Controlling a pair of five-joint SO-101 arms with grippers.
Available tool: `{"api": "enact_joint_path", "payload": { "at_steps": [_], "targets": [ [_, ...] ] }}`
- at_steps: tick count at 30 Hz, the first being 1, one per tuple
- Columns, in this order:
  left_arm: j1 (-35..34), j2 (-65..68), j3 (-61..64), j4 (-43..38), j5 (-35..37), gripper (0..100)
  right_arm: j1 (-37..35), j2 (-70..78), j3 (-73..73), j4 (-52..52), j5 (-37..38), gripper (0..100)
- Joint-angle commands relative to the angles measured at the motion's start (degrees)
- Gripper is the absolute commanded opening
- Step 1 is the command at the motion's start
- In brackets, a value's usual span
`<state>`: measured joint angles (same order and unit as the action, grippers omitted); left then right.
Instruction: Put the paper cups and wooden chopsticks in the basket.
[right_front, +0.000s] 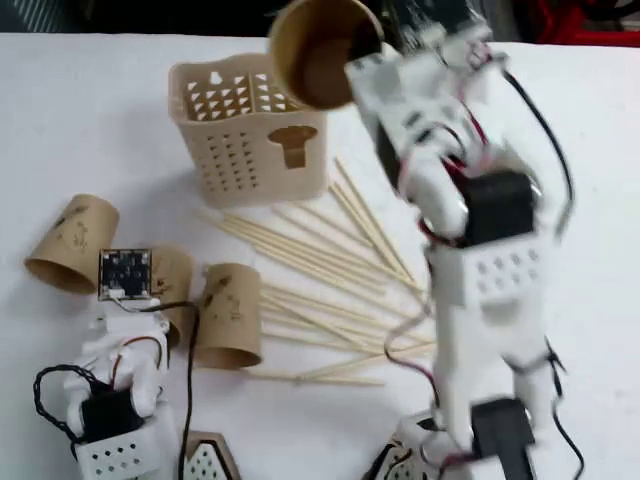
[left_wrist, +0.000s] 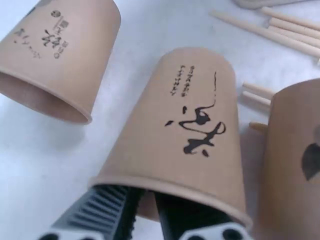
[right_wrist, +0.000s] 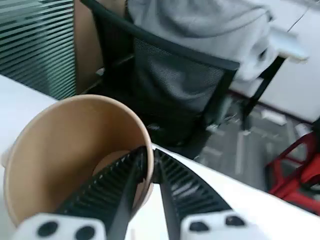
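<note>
Brown paper cups lie on their sides at the near left of the white table (right_front: 80, 120): a left cup (right_front: 72, 243), a middle cup (right_front: 172, 275) and a right cup (right_front: 230, 315), close together in a row. The left gripper (left_wrist: 145, 210) sits at the mouth of the middle cup (left_wrist: 190, 125). Its fingers (left_wrist: 107, 212) are nearly together, and both reach in under the rim; the tips are hidden inside the cup. In that wrist view the left cup (left_wrist: 55, 55) and the right cup (left_wrist: 295, 160) lie either side.

A pale plastic basket (right_front: 250, 135) stands upright toward the far side. The right gripper (right_front: 365, 65) holds a fourth cup (right_front: 318, 50) tilted over the basket's far right corner, with its mouth open to the overhead camera. The right gripper (right_wrist: 149, 155) has one finger inside this fourth cup (right_wrist: 65, 150) and one outside, clamped on the rim.

Wooden chopsticks (right_front: 330, 270) lie scattered on the table between the basket and the right arm, just right of the row of cups, and a few chopsticks (left_wrist: 280, 27) show beyond the middle cup.
</note>
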<state>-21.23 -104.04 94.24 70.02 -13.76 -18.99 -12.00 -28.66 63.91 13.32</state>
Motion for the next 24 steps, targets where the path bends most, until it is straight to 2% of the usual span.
{"api": "enact_joint_path", "payload": {
  "at_steps": [1, 7, 19, 21, 24],
  "targets": [
    [-0.48, -0.4, -0.53, -1.05, 0.18, 2, -2.15, 6.64, -8.62, 0.22, -3.52, 1.9],
    [-0.57, -0.4, -0.18, -1.05, 0.18, 2, -2.51, 17.63, -16.97, 0.22, -8.79, 1.9],
    [-0.57, -0.4, -0.09, -1.05, 0.18, 2, -2.24, 30.73, -23.74, 0.4, -9.32, 2.6],
    [-0.57, -0.4, -0.35, -1.05, 0.09, 2, -2.42, 31.34, -23.82, 2.24, -9.32, 6.3],
    [-0.57, -0.4, -0.97, -1.05, 0.09, 2, -2.42, 31.16, -23.91, 4.79, -9.32, 18.2]
  ]
}}
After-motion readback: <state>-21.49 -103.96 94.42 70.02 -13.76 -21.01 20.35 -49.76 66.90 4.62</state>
